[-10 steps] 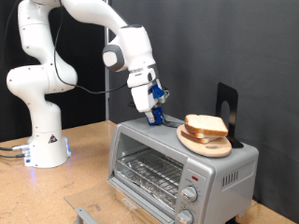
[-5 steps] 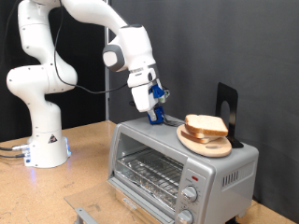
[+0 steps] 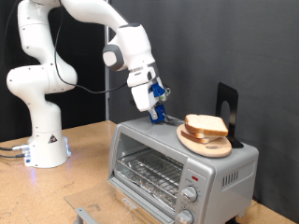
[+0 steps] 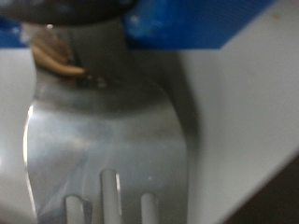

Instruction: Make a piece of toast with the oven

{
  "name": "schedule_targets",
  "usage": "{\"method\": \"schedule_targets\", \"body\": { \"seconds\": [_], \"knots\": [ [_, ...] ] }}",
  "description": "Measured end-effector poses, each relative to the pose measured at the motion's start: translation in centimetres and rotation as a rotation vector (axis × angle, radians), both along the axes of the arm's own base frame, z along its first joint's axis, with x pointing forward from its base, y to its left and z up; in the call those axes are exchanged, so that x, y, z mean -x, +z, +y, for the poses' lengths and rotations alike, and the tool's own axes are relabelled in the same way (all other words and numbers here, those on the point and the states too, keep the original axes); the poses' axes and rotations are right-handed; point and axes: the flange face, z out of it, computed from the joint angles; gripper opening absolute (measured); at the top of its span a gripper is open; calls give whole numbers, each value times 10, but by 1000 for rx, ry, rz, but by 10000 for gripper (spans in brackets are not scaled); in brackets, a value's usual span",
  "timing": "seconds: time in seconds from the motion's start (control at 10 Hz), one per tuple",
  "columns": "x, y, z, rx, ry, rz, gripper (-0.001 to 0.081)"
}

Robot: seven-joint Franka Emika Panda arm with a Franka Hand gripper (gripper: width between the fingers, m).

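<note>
**Steel spatula over the oven roof**

Slotted steel fills the wrist view: the hand [image 3: 155, 114] is closed on a slotted spatula, poised just above the oven [image 3: 177, 163] top, near its rear corner. Two slices of bread lie stacked on a wooden plate [image 3: 204, 145], also on the roof, beside the hand. Judged risk: a careless prod could shove the plate off the oven.
</note>
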Motion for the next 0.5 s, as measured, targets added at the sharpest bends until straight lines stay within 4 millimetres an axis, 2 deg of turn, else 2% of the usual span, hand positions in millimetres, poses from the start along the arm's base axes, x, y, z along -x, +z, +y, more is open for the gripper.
{"method": "schedule_targets", "body": {
  "seconds": [0.4,0.5],
  "knots": [
    [7,43,0,-68,42,-51,390],
    [7,41,0,-66,41,-48,390]
  ]
}}
